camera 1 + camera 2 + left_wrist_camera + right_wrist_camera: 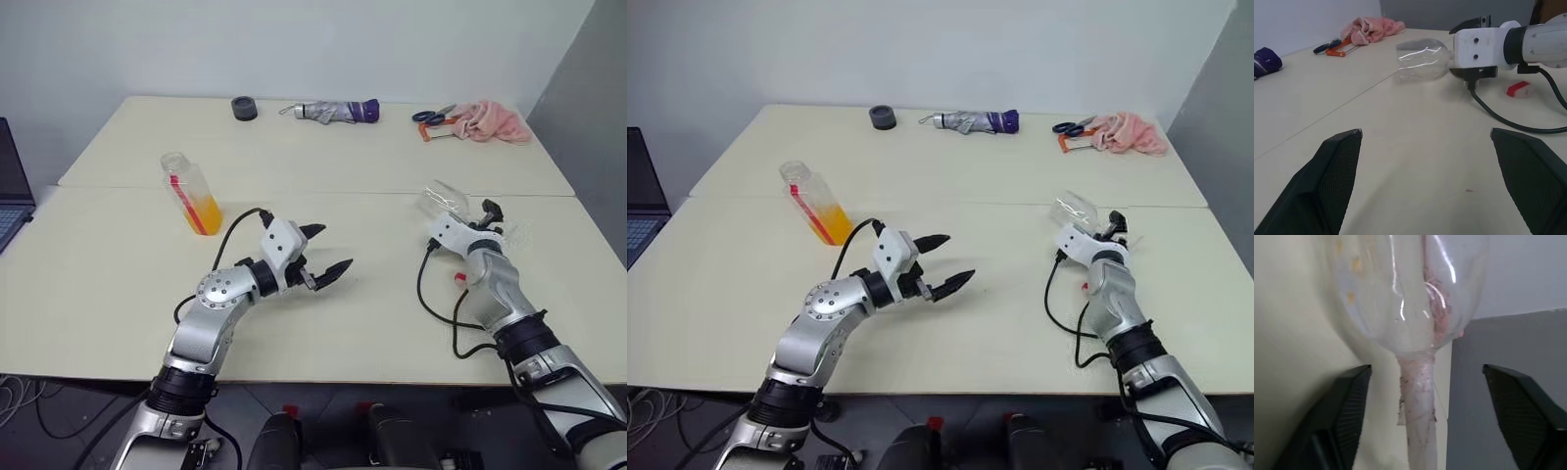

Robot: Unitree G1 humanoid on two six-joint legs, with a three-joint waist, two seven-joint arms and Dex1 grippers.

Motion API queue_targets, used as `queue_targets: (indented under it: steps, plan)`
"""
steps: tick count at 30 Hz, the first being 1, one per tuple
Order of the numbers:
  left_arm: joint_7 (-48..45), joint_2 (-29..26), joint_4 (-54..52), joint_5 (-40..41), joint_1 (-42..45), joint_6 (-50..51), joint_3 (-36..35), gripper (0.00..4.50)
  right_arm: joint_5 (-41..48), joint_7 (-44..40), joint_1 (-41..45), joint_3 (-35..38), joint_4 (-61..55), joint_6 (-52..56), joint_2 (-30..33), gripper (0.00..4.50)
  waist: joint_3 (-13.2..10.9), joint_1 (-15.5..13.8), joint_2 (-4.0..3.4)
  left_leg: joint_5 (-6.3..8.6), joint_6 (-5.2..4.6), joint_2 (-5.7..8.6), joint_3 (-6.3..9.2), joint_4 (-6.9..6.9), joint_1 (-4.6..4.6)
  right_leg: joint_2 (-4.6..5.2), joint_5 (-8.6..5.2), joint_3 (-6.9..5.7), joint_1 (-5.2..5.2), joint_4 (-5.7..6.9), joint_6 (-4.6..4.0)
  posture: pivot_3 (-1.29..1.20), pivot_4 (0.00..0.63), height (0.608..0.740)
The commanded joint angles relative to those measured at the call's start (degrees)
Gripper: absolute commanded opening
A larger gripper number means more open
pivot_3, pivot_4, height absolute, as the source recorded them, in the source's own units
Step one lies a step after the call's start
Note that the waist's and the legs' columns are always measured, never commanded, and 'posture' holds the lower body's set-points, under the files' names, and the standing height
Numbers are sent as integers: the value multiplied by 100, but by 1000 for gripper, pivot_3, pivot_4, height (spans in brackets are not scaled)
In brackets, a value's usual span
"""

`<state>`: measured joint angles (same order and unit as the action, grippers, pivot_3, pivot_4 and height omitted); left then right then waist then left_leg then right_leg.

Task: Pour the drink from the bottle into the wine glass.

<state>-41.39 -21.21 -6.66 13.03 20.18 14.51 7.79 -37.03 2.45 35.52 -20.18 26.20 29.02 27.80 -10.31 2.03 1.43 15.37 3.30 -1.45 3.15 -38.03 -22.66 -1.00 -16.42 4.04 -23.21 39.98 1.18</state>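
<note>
The bottle (191, 193) stands on the left of the table with no cap on it, and the orange drink (203, 215) fills its lower part. My left gripper (333, 247) hovers open in the middle, to the right of the bottle and well apart from it, holding nothing. The wine glass (443, 199) lies on its side at the right. My right gripper (1426, 367) is open with a finger on each side of the stem (1418, 396), and neither finger touches it. In the left wrist view the glass bowl (1422, 59) lies just beyond the right gripper's white wrist.
A small red cap-like piece (459, 278) lies beside my right arm. Along the far table edge are a black round object (244, 108), a folded umbrella (333, 112), scissors (431, 117) and a pink cloth (490, 121). A laptop (12, 186) sits at the left edge.
</note>
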Motion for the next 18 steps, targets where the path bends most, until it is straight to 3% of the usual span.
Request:
queue_targets:
  steps: [1,6,8,14,17,18]
  plan:
    - [34,17,-122,-28,67,-69,2,4500,6,-50,71,100,28,-59,-35,2487,0,1,0,0,0,0,0,1,0,0,0,0,0,0,0,0,150,740]
    - [50,24,-135,-33,64,-55,2,4500,-41,-80,50,129,-59,-66,-77,627,1,6,1,0,0,-2,-1,3,0,1,0,1,-1,0,0,0,150,740]
    - [64,30,-143,-19,60,-40,-9,4500,-59,-84,37,157,-126,-71,-69,158,1,8,2,0,0,-2,-2,2,2,1,0,2,-1,0,0,0,150,740]
    - [253,20,-211,102,-26,203,-228,4500,-65,-67,-1,259,-962,-338,-9,162,1,29,1,0,0,-1,-2,3,-1,0,0,2,-4,0,0,0,150,740]
    - [357,-27,-285,200,-106,381,-419,4500,531,-175,4,654,-1447,-559,-368,162,0,83,0,0,0,-6,-2,6,-4,4,0,3,-9,0,0,0,150,740]
    - [400,-42,-328,260,-148,471,-513,4500,1107,-265,36,969,-1570,-749,-729,162,0,95,0,0,0,-6,0,7,-4,4,0,2,-9,1,0,0,150,740]
